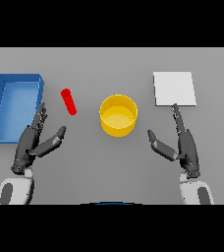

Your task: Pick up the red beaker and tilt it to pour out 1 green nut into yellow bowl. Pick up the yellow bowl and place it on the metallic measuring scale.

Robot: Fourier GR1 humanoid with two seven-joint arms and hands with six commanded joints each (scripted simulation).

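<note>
Left hand [31,142] is hovering low over the table [94,167], fingers [39,118] straight and spread, thumb out, holding nothing. Red beaker [69,101] is standing upright just beyond the fingertips, not touching. Right hand [182,145] is mirroring it, fingers straight, tips reaching the metallic measuring scale [174,88]. Yellow bowl [118,115] is sitting between both hands. Can't make out any green nut.

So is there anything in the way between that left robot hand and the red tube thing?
Nothing visible. The left robot hand is open just below the red beaker, with only bare table between them. The blue bin sits off to the side.
</note>
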